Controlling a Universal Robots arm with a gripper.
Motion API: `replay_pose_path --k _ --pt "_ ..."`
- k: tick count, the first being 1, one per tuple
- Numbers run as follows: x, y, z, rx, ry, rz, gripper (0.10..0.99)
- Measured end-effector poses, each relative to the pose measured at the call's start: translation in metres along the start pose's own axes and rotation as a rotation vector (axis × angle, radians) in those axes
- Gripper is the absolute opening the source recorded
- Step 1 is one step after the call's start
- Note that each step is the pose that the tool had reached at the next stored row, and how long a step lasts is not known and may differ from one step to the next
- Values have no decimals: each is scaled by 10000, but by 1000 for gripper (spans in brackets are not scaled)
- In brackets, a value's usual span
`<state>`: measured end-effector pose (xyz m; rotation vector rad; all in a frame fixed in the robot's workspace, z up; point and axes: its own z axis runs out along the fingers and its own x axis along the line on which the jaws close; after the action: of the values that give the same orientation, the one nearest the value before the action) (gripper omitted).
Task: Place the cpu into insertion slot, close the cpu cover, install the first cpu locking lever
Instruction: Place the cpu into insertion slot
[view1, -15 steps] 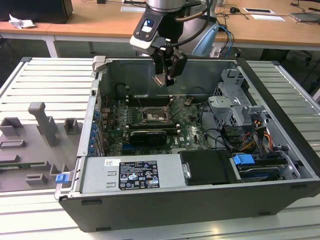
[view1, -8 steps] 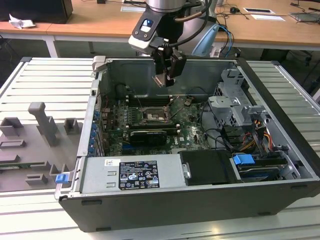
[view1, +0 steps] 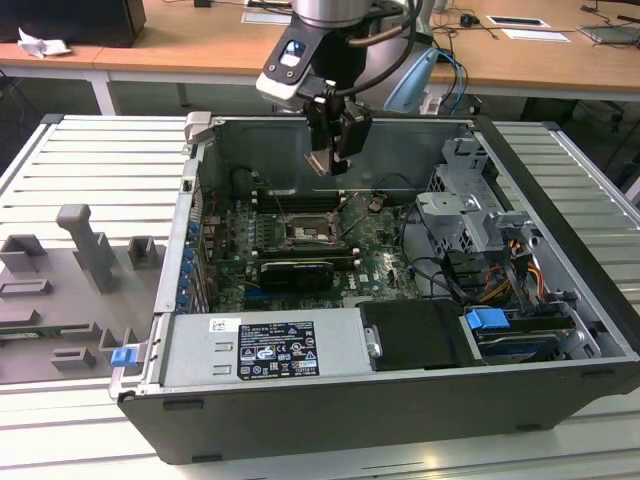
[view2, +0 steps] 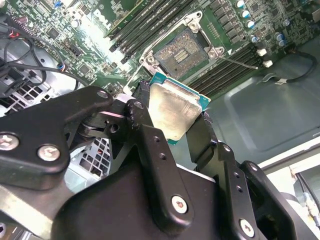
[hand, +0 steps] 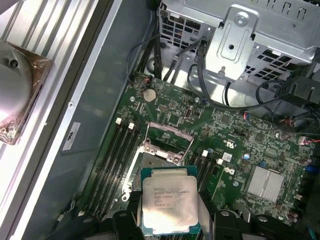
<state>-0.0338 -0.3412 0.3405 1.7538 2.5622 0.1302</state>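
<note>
My gripper (view1: 330, 158) hangs inside the open computer case, above the motherboard (view1: 375, 262), shut on the cpu (view1: 321, 160). In the second wrist view the cpu (view2: 172, 112), a square chip with a dull silver top and green rim, sits clamped by two opposite edges between the black fingers (view2: 145, 125). The insertion slot (view2: 186, 50) lies bare below it, some distance off. In the first wrist view the cpu (hand: 169, 200) hovers just beside the slot (hand: 157, 162), and the cpu cover (hand: 172, 131) stands raised at the slot's edge. Thin wire levers (view2: 239, 61) stick out from the socket, unlatched.
Memory slots (hand: 117, 150) flank the socket. A metal drive cage (view1: 470, 215) with cables fills the exterior view's right side of the case. The power supply (view1: 265, 350) runs along the front. A grey fixture tray (view1: 80, 280) lies outside at the exterior view's left.
</note>
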Motion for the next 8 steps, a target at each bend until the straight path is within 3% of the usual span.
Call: replay_pose_path --k 8 --pt "0 0 6 -3 -20 221 533"
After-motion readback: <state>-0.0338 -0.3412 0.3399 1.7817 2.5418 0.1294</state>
